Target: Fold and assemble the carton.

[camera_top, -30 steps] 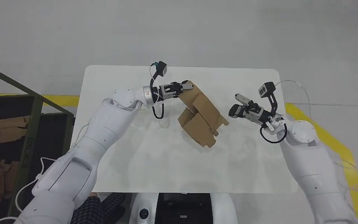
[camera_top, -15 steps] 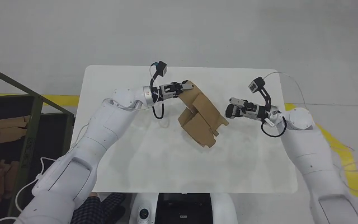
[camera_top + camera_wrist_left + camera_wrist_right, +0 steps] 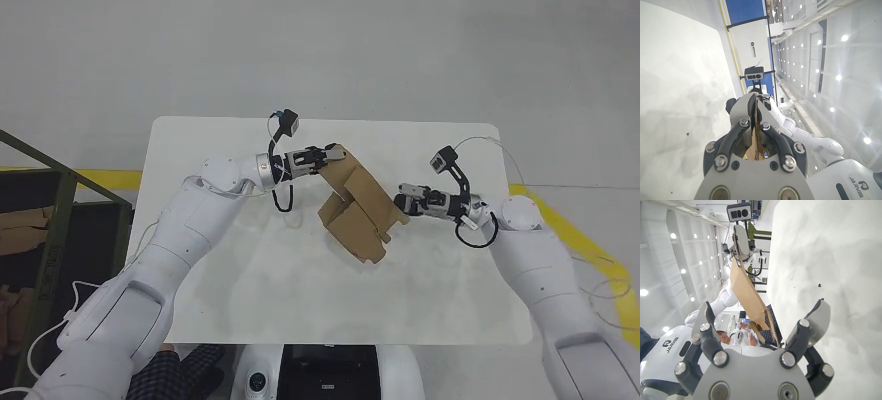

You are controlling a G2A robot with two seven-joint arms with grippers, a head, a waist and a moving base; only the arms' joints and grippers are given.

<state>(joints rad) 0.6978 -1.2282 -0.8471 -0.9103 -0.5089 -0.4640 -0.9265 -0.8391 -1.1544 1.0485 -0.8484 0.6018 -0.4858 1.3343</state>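
You have the white table (image 3: pixel 250 290) as your work surface, and the carton (image 3: pixel 358 210) sits over its middle, a brown corrugated blank partly opened and held at a slant, its high end toward the far side and its low end toward you. Whether that low end rests on the table or hangs just above it cannot be told. The left gripper (image 3: pixel 753 102) has its fingers pinched shut on the carton's upper corner, with the board's edge sandwiched between the pads. The right gripper (image 3: pixel 405 192) is at the carton's opposite side with its fingers spread wide, and the side flap (image 3: pixel 770 325) reaches into the gap between them without being clamped. Expect the carton to be light and easy to swing, stiff across each flat panel yet eager to hinge at its scored creases, so a one-corner hold probably lets it sag and twist. The fluted edges likely crush or tear under a hard pinch, and the flap's edge looks ragged. You would do best to take the flap flat between the pads, close to its crease rather than at the tip, and close gently.
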